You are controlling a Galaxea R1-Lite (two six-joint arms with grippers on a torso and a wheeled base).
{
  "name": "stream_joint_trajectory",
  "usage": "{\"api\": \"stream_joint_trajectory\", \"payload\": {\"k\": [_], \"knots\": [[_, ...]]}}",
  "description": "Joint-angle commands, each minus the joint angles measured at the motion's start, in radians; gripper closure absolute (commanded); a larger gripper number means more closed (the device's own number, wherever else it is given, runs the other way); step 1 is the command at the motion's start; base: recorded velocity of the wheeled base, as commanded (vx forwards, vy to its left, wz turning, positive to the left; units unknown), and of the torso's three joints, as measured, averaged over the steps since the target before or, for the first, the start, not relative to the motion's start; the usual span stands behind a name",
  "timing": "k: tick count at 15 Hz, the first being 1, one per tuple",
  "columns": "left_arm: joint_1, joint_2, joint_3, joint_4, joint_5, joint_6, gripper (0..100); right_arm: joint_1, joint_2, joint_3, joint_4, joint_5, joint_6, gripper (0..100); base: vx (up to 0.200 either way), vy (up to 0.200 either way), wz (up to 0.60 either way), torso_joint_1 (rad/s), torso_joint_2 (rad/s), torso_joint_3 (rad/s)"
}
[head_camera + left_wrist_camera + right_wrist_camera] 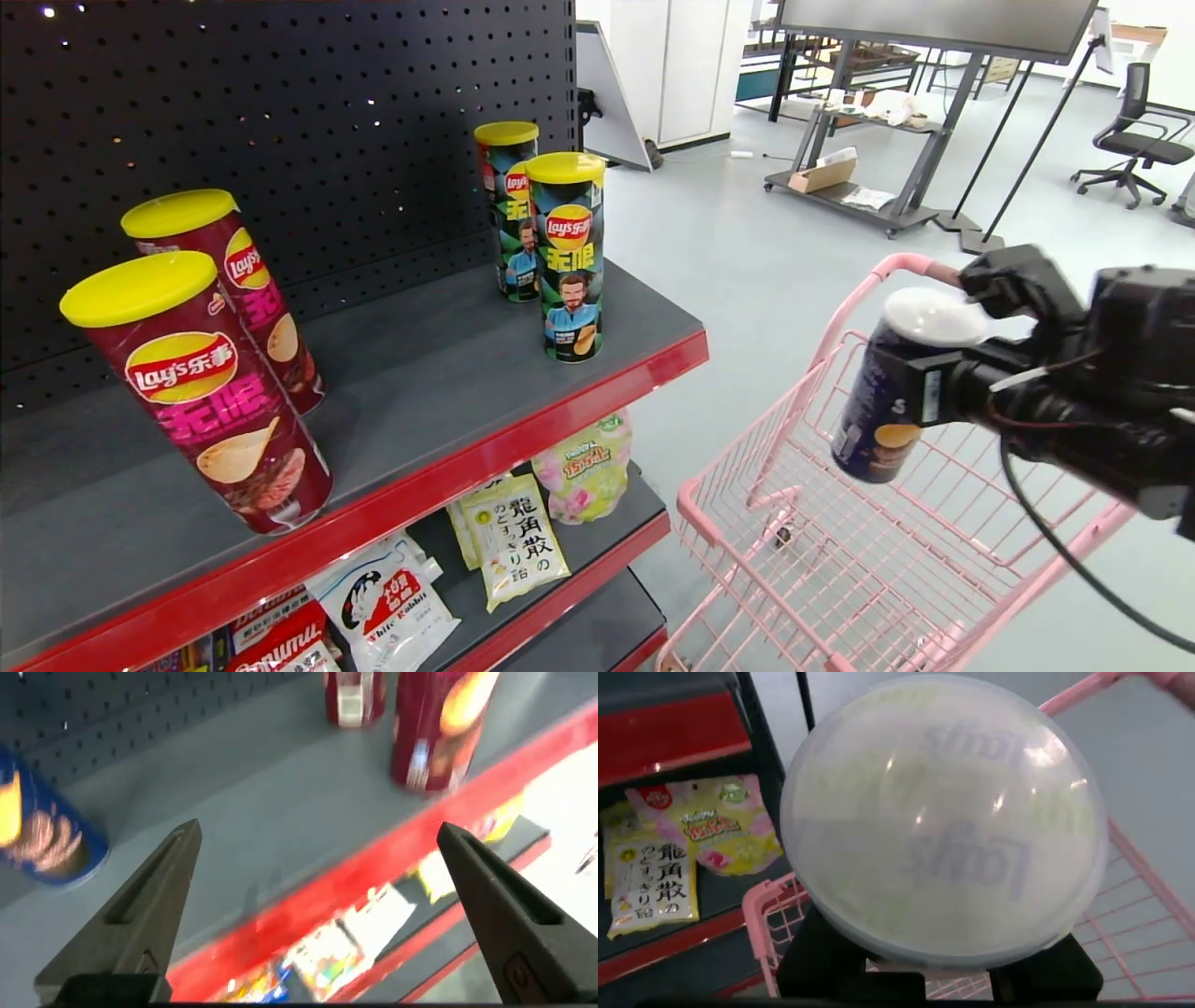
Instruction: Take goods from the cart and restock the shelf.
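Note:
My right gripper (pixel 934 359) is shut on a dark blue chip can (pixel 873 420) with a white lid (pixel 943 821), held tilted above the pink cart (pixel 747 523). The grey shelf (pixel 448 373) with a red front edge carries two red cans (pixel 219 392) on its left and two dark cans with yellow lids (pixel 569 261) near its right end. My left gripper (pixel 318 835) hangs open over that shelf (pixel 280 793) with nothing between its fingers. Past it stand a blue can (pixel 42 831) and two red cans (pixel 439 728).
A black pegboard (pixel 327 112) backs the shelf. Snack bags (pixel 513 532) lie on the lower shelf. Beyond the cart there is open grey floor, a screen stand (pixel 896 187) and an office chair (pixel 1134 140).

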Motion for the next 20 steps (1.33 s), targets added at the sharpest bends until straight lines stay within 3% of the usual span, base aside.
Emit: {"api": "stream_joint_trajectory", "payload": {"k": [1, 4, 5, 7, 8, 11, 13, 15, 20], "knots": [[0.001, -0.091, -0.007, 0.073, -0.001, 0.000, 0, 0.002, -0.333, 0.028, 0.145, -0.022, -0.025, 100, 0.000, 0.000, 0.00, 0.000, 0.00, 0.000], [0.026, -0.082, -0.058, 0.174, -0.001, -0.040, 0, -0.018, -0.499, 0.029, 0.360, -0.008, -0.047, 100, 0.000, 0.000, 0.00, 0.000, 0.00, 0.000], [0.057, -0.087, -0.051, 0.187, -0.001, -0.043, 0, -0.048, -0.563, 0.012, 0.493, -0.008, -0.081, 100, 0.000, 0.000, 0.00, 0.000, 0.00, 0.000], [0.104, -0.094, -0.036, 0.191, -0.002, -0.045, 0, -0.071, -0.648, 0.011, 0.636, 0.009, -0.102, 100, 0.000, 0.000, 0.00, 0.000, 0.00, 0.000], [0.162, -0.090, -0.035, 0.202, -0.001, -0.052, 0, -0.091, -0.688, 0.021, 0.682, 0.006, -0.104, 100, 0.000, 0.000, 0.00, 0.000, 0.00, 0.000], [0.245, -0.101, -0.018, 0.211, -0.002, -0.052, 0, -0.116, -0.708, 0.038, 0.676, 0.008, -0.107, 100, 0.000, 0.000, 0.00, 0.000, 0.00, 0.000], [0.242, -0.142, -0.002, 0.208, -0.021, -0.029, 0, -0.119, -0.718, 0.052, 0.672, 0.008, -0.108, 100, 0.000, 0.000, 0.00, 0.000, 0.00, 0.000], [0.242, -0.173, 0.002, 0.205, -0.100, 0.014, 0, -0.119, -0.726, 0.060, 0.672, 0.009, -0.107, 100, 0.000, 0.000, 0.00, 0.000, 0.00, 0.000], [0.235, -0.185, 0.001, 0.202, -0.117, 0.034, 0, -0.119, -0.726, 0.089, 0.671, 0.011, -0.105, 100, 0.000, 0.000, 0.00, 0.128, -0.32, -0.189]]}}
